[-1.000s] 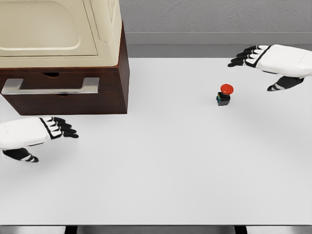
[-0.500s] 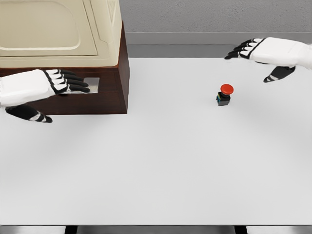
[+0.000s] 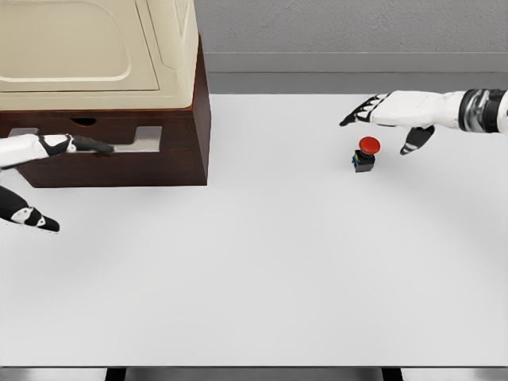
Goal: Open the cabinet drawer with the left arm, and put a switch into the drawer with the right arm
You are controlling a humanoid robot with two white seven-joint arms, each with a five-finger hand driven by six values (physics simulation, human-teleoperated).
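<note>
So the white table [image 3: 262, 262] has a dark brown cabinet [image 3: 178, 151] sitting at its back left corner, with some cream-colored appliance [image 3: 95, 48] parked on top of it. The drawer [image 3: 111, 163] is in the cabinet's front face and it looks fully closed, flush with the wood. It's got a flat silver handle [image 3: 139, 140] running across it.

The left hand [image 3: 44, 147] comes in from the left edge and is stretched out flat over the left part of that handle, fingers [image 3: 91, 146] straight and pointing right along the bar. The thumb [image 3: 32, 218] hangs well below, down in front of the table surface. Nothing is wrapped around the handle, so the hand reads as spread apart and not gripping anything.

The switch [image 3: 366, 153], a little black box with a red mushroom button on top, is standing upright on the table over on the right side, well apart from the cabinet.

The right hand [image 3: 393, 115] hovers just behind and above the switch, fingers extended toward the left, thumb [image 3: 414, 141] dropping down just beside the button. Spread apart too, holding nothing.
</note>
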